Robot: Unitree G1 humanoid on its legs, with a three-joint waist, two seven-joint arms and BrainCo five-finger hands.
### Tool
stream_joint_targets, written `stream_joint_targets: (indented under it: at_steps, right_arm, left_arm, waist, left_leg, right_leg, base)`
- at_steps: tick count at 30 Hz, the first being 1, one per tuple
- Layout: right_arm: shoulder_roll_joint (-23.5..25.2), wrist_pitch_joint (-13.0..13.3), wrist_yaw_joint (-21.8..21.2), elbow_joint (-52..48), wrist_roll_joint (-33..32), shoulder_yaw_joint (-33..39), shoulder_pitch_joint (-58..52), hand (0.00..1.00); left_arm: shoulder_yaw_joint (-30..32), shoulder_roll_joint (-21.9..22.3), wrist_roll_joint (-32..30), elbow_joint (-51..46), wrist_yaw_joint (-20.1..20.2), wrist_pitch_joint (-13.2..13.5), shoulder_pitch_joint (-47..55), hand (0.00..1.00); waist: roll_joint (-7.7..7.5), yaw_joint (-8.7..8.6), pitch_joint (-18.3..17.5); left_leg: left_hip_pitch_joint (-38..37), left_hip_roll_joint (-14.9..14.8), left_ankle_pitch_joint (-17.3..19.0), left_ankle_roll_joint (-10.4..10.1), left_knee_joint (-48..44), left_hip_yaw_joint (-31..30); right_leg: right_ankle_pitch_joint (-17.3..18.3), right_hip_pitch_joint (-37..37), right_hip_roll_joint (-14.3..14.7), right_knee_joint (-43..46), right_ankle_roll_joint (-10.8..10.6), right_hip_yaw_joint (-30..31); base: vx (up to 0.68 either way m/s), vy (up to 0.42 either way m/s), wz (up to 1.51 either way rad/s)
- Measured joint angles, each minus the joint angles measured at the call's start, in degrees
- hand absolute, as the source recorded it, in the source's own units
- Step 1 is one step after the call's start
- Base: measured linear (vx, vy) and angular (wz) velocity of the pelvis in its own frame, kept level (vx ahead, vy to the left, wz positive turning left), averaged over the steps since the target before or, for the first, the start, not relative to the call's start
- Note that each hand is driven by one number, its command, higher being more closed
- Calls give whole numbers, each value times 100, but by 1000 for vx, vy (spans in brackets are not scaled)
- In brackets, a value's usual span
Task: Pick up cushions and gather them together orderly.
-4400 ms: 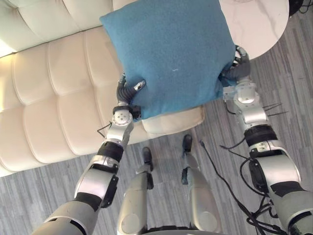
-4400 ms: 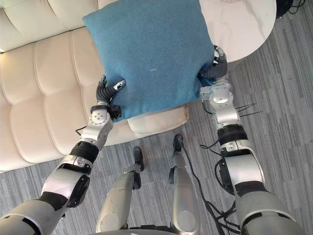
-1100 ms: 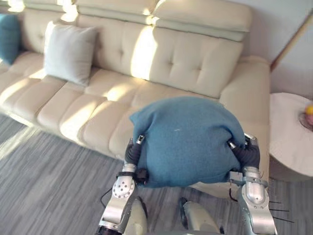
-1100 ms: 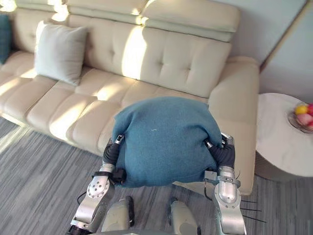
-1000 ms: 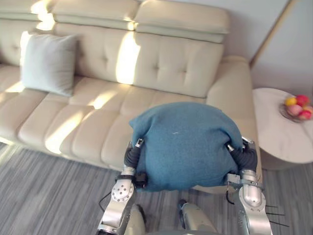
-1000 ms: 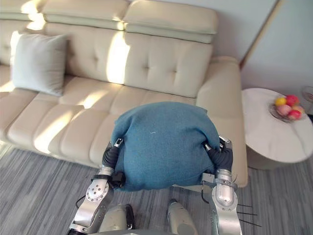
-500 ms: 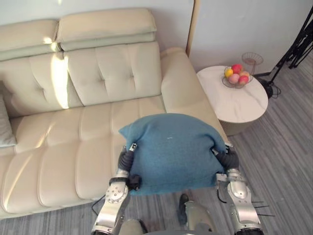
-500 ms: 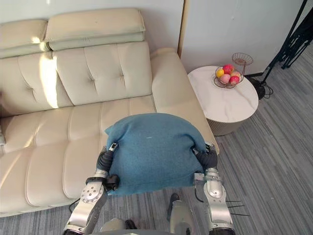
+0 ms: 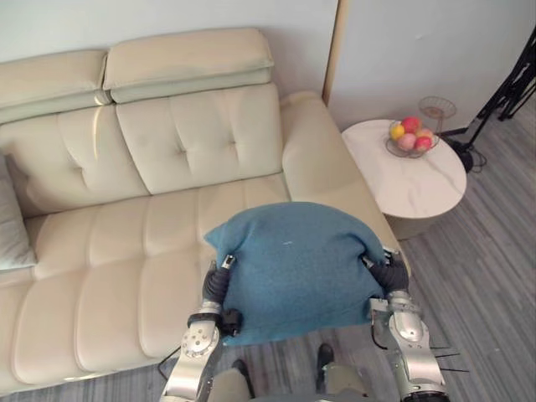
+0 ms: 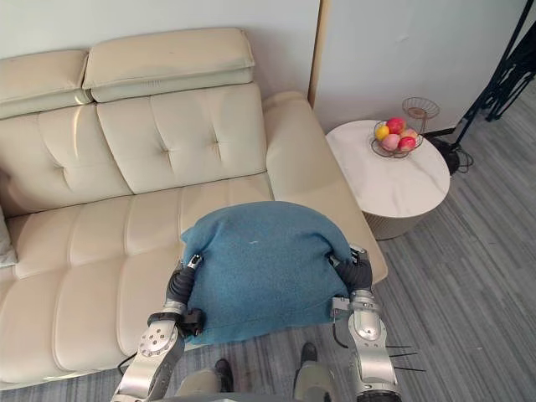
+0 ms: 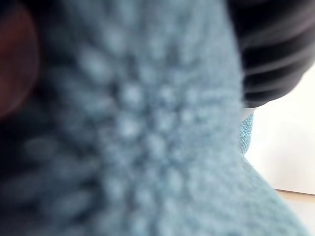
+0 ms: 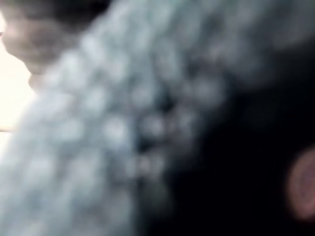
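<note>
A blue cushion [image 9: 297, 268] hangs in the air in front of me, over the front edge of the cream sofa [image 9: 167, 142]. My left hand [image 9: 215, 283] is shut on its left edge and my right hand [image 9: 388, 273] is shut on its right edge, the fingers buried in the cloth. Blue cloth [image 11: 147, 147] presses close against the left wrist view, and the same cloth [image 12: 98, 147] against the right wrist view. A pale grey cushion [image 9: 10, 226] leans at the sofa's far left.
A round white side table [image 9: 406, 176] with a wire fruit bowl [image 9: 412, 136] stands right of the sofa arm. Black tripod legs [image 9: 502, 88] stand at the far right. Grey striped floor [image 9: 486, 268] lies to the right.
The view has swung right and then settled, so the sofa's right end and the side table came into sight. The blue cushion stays held between both hands.
</note>
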State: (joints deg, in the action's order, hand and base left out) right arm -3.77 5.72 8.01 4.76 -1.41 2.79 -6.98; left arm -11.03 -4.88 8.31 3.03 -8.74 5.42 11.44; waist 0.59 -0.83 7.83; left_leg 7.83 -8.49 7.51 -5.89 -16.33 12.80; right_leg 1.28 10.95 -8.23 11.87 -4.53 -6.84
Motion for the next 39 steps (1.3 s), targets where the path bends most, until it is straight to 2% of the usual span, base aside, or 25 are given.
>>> stream_joint_targets:
  at_steps: [5,8,11,13,14,15,18,20,21,26,27,28,30,34,37,39]
  right_arm:
    - [8,0,82,0,159,-208,248,100]
    - [10,5,296,0,247,-408,726,100]
    - [15,9,765,117,489,-557,1613,100]
    - [34,18,1150,442,703,-587,2407,100]
    - [42,19,1389,743,845,-605,3030,100]
    - [38,18,1486,863,883,-599,3327,100]
    - [-88,13,2032,1490,1069,-494,4884,100]
    - [-128,12,2231,1828,1120,-301,5663,100]
    - [-135,9,2386,2139,1132,-189,6207,100]
    - [-161,1,2830,2904,1207,347,7780,100]
    - [-182,-5,2955,3061,1237,453,8152,100]
    - [-184,-14,3105,3112,1272,541,8489,0]
    - [-230,-55,3302,3115,1294,590,8917,0]
    - [-370,-131,3592,3112,1246,689,9418,0]
    - [-506,-182,3528,3097,1060,681,9645,0]
    - [-671,-198,3225,3096,797,672,9700,0]
  left_arm:
    - [84,-115,-4,-9,-50,2,-31,100]
    - [270,-108,-30,-31,-277,8,-266,100]
    - [472,-107,-213,-30,-712,9,-997,100]
    - [614,-131,-353,-27,-1072,9,-1628,100]
    - [681,-279,-439,-4,-1361,9,-2101,100]
    - [696,-372,-453,19,-1470,9,-2352,100]
    - [734,-954,-470,744,-2054,9,-4158,100]
    - [739,-1215,-532,1298,-2246,8,-5160,100]
    - [732,-1384,-574,1708,-2386,10,-5830,100]
    - [692,-1852,-693,3014,-2549,7,-7951,100]
    - [694,-1920,-701,3249,-2563,4,-8421,0]
    - [715,-1994,-791,3399,-2651,-7,-8840,0]
    - [801,-2116,-863,3428,-2757,-12,-9298,0]
    - [972,-2116,-928,3601,-2925,-55,-10011,0]
    - [1181,-2102,-899,3602,-2924,-71,-10230,0]
    - [1225,-2101,-854,3603,-2873,-77,-10306,0]
  waist:
    - [3,24,4]
    - [18,41,41]
    - [55,110,417]
    - [70,178,632]
    - [68,203,800]
    - [65,219,922]
    - [71,391,1264]
    - [70,476,1352]
    - [69,476,1355]
    - [62,451,1524]
    - [60,445,1535]
    - [47,450,1596]
    - [32,444,1748]
    - [35,444,1758]
    - [35,437,1758]
    - [35,445,1758]
  left_leg:
    - [110,85,-24,49,125,-102]
    - [513,92,-84,132,137,-130]
    - [927,122,-230,178,122,-132]
    - [1225,152,-339,197,122,-142]
    - [1387,155,-404,210,124,-140]
    - [1422,156,-431,209,124,-146]
    - [1866,161,-631,214,156,-202]
    - [2128,162,-750,219,186,-253]
    - [2321,175,-849,220,255,-310]
    - [2768,261,-1272,227,709,-516]
    - [2922,289,-1402,234,854,-556]
    - [3018,318,-1521,231,1009,-568]
    - [3089,361,-1672,228,1250,-574]
    - [3451,361,-1807,220,1444,-639]
    - [3657,346,-1807,220,1440,-638]
    - [3832,339,-1806,219,1434,-633]
  right_leg:
    - [-24,64,-20,-132,-21,-97]
    - [-123,455,-4,-177,42,-96]
    - [-299,863,-24,-154,54,-78]
    - [-373,1186,-58,-83,70,-73]
    - [-446,1348,-62,-83,74,-69]
    - [-473,1377,-63,-90,83,-72]
    - [-675,1767,-55,-145,131,-102]
    - [-840,1951,-34,-289,166,-132]
    - [-979,2068,-23,-468,177,-189]
    - [-1456,2265,6,-1160,243,-391]
    - [-1598,2368,13,-1356,255,-427]
    - [-1732,2451,17,-1540,272,-440]
    - [-1882,2521,16,-1755,279,-455]
    - [-1934,2912,31,-1755,298,-515]
    - [-2020,3121,40,-1755,306,-517]
    - [-2026,3270,33,-1754,303,-552]
  base:
    - [-2,26,8]
    - [-51,-18,-1]
    - [-71,-5,0]
    - [-104,2,6]
    - [-75,-4,5]
    - [-85,-8,3]
    - [-98,-15,7]
    - [-101,-20,13]
    - [-84,-17,16]
    - [-48,-11,22]
    - [-59,-9,19]
    - [-52,-7,18]
    - [-65,-4,9]
    - [-39,8,8]
    - [-1,17,1]
    - [15,64,6]
